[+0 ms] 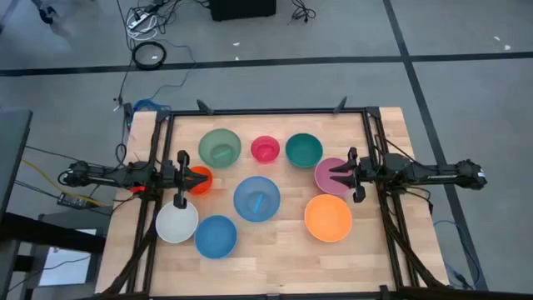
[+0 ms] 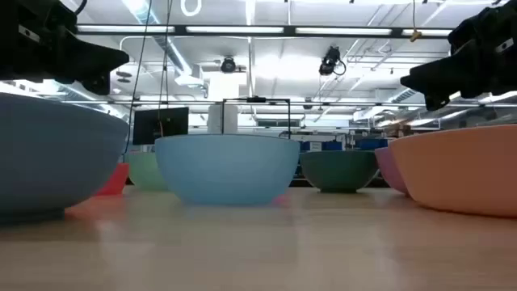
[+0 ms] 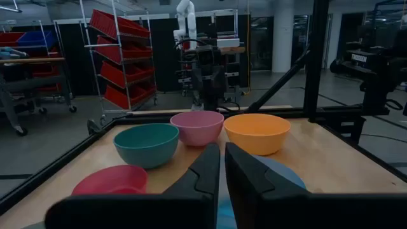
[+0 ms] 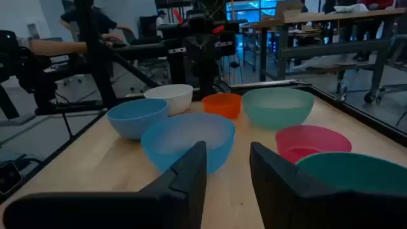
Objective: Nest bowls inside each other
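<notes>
Nine bowls stand apart, upright on their bases, on the wooden table (image 1: 275, 267). Along the far side are a green bowl (image 1: 220, 147), a pink bowl (image 1: 266, 149) and a teal bowl (image 1: 304, 150). A light blue bowl (image 1: 256, 198) is in the middle. White (image 1: 177, 222), blue (image 1: 216, 236) and orange (image 1: 328, 218) bowls stand nearer. My left gripper (image 1: 193, 177) hovers over the red-orange bowl (image 1: 202, 182), its fingers (image 3: 206, 168) together with nothing between them. My right gripper (image 1: 335, 173) hovers open over the mauve bowl (image 1: 326, 178), also with nothing between its fingers. The low view shows both arms held above the bowls.
Black frame rails (image 1: 266, 112) run along the table's far edge and both sides, where the arms are mounted. Bare wood lies along the near edge (image 1: 275, 279). Cables lie on the floor beyond the far edge. Shelving and another robot stand in the room behind.
</notes>
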